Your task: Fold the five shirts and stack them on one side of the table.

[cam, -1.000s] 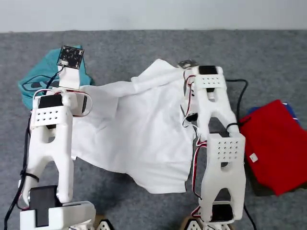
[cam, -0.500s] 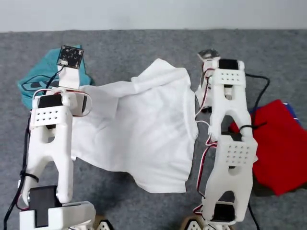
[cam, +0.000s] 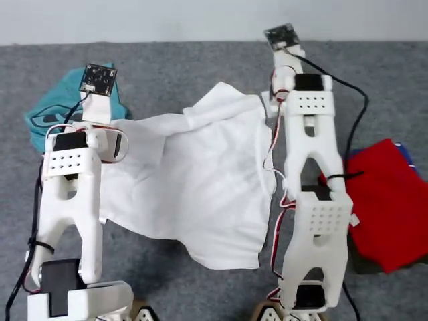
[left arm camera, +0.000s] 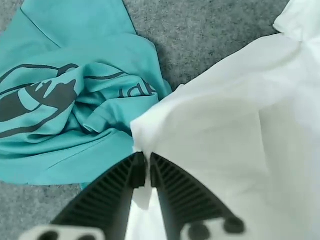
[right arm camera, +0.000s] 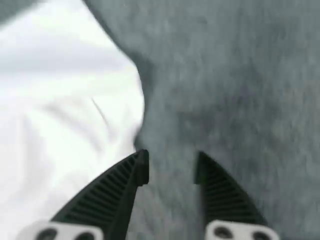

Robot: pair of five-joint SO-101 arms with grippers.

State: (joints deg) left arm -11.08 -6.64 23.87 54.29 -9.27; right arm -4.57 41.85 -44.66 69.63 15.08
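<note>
Left wrist view, left fingers (left arm camera: 112, 192) pinching white shirt (left arm camera: 225, 120), right fingers (right arm camera: 117, 187) parted

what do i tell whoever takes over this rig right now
Left gripper: shut on an edge of the white fabric shirt, which lies spread and unfolded mid-table.
Right gripper: open, empty, over the grey mat by that shirt's far right edge.
Crumpled teal printed shirt: far left.
Red fabric shirt: at the right, looks folded.
To do: fold white and teal, stack them.
</note>
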